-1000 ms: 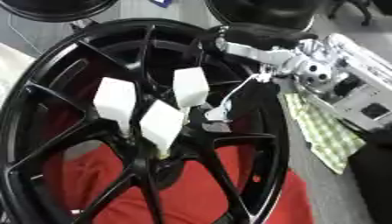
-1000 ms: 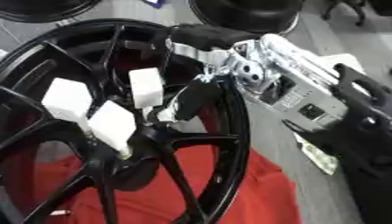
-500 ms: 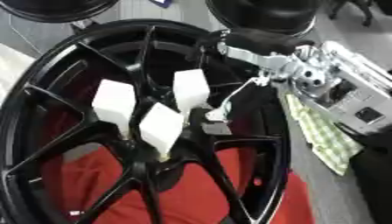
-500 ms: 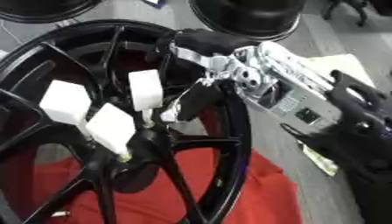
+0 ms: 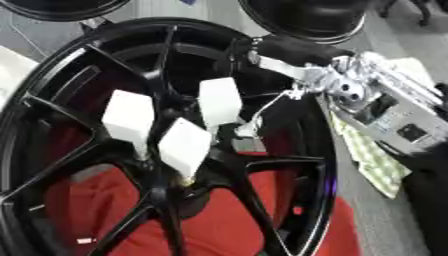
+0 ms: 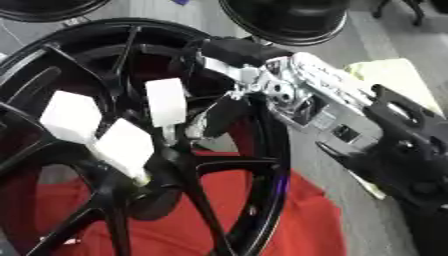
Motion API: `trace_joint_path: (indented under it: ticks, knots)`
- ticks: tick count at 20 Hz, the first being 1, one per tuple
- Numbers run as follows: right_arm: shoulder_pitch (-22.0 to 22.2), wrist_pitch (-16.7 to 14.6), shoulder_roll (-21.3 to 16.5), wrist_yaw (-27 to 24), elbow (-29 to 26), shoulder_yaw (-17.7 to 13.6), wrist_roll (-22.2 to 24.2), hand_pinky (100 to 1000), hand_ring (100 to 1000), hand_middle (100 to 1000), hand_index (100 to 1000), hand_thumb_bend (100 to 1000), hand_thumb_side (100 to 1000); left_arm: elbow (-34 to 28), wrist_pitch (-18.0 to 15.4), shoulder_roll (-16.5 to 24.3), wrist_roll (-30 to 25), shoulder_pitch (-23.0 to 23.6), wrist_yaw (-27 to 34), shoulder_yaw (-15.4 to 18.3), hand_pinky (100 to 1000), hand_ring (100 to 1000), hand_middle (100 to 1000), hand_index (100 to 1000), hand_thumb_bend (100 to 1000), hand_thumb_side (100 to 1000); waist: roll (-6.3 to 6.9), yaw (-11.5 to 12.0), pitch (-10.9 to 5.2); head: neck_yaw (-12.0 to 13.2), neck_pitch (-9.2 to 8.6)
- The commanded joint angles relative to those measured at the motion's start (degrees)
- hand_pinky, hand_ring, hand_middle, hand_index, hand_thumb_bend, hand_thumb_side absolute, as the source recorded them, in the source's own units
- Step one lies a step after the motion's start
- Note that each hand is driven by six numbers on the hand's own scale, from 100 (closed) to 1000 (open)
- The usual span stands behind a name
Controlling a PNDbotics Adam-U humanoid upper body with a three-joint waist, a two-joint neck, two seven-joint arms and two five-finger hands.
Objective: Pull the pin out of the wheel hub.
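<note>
My right hand reaches over the rim to the hub, its fingers hidden, grip unconfirmed; white-tagged pins remain seated, so a skewed pull risks jamming one.

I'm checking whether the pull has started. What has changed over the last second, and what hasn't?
Little has changed. The right hand has crept slightly down along the rim of the black wheel hub, reaching in from the right as before; whether it holds anything cannot be told. The three white blocks at the hub's centre sit where they were, and the red cloth under the wheel is unmoved. No pin has visibly come out.
</note>
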Motion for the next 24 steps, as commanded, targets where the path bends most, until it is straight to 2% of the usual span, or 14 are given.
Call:
trace_joint_path:
  ticks: [1, 5, 13, 14, 24]
  knots:
    - [-0.61, -0.09, -0.68, -0.14, -0.57, -1.27, -0.47, 910, 963, 885, 884, 512, 333, -1.13, 0.01, 0.69, -0.02, -0.31, -0.01, 0.21, 723, 695, 585, 661, 100, 817, 0.33, 0.00, -1.17, -0.86, -0.84]
    - [-1.01, 0.23, -0.96, -1.15, -1.56, -2.15, -0.75, 910, 960, 884, 883, 509, 323, -1.13, -0.01, 0.88, -0.02, -0.38, 0.02, 0.22, 724, 695, 585, 661, 100, 816, 0.21, -0.19, -1.46, -2.07, -1.01]
    - [-2.36, 1.60, -1.47, -4.38, -3.34, -3.76, -0.38, 908, 957, 882, 883, 515, 333, -1.13, -0.03, 1.08, -0.01, -0.39, 0.11, 0.29, 725, 696, 586, 661, 100, 816, -0.08, -0.32, -1.81, -2.60, -1.14]
    - [-2.50, 1.78, -1.59, -4.69, -3.58, -3.96, -0.37, 908, 957, 882, 883, 480, 348, -1.13, -0.01, 1.10, -0.01, -0.37, 0.13, 0.29, 725, 696, 586, 661, 100, 816, -0.12, -0.34, -1.84, -2.64, -1.13]
    - [-3.37, 1.62, -2.47, -4.80, -3.80, -4.56, 1.35, 912, 964, 886, 889, 521, 369, -1.13, 0.00, 1.22, -0.10, -0.35, 0.26, 0.28, 727, 696, 587, 661, 100, 816, -0.22, -0.36, -1.96, -2.92, -1.29]
